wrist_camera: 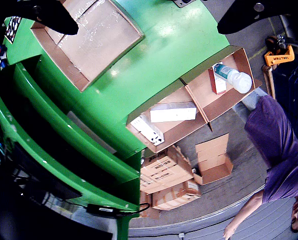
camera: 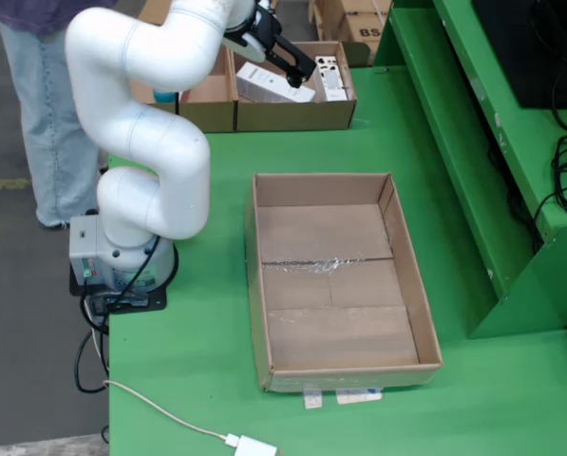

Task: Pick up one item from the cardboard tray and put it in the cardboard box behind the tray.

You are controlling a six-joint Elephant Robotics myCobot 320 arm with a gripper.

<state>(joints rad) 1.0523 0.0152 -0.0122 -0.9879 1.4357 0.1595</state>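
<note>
The shallow cardboard tray point(camera: 264, 285) lies in the middle of the green table, and I see nothing inside it. Behind it stands the two-compartment cardboard box point(camera: 292, 116). One compartment holds a long white carton point(camera: 274, 85) and a smaller white printed pack point(camera: 329, 78). My gripper point(camera: 297, 65) hangs above that compartment. In the wrist view my gripper point(wrist_camera: 148, 25) is open, its black fingers point(wrist_camera: 49, 15) spread wide with nothing between them. Below lie the tray point(wrist_camera: 54, 47), the box point(wrist_camera: 188, 77), the white carton point(wrist_camera: 172, 112), the printed pack point(wrist_camera: 148, 130) and, in the other compartment, a white bottle point(wrist_camera: 233, 77).
A person in jeans and a purple top point(camera: 36, 95) stands at the table's left edge by the arm's base point(camera: 122, 256). A green shelf frame point(camera: 473, 142) with cables runs along the right. A white adapter and cord point(camera: 255, 445) lie at the front. More cartons point(wrist_camera: 168, 180) sit on the floor.
</note>
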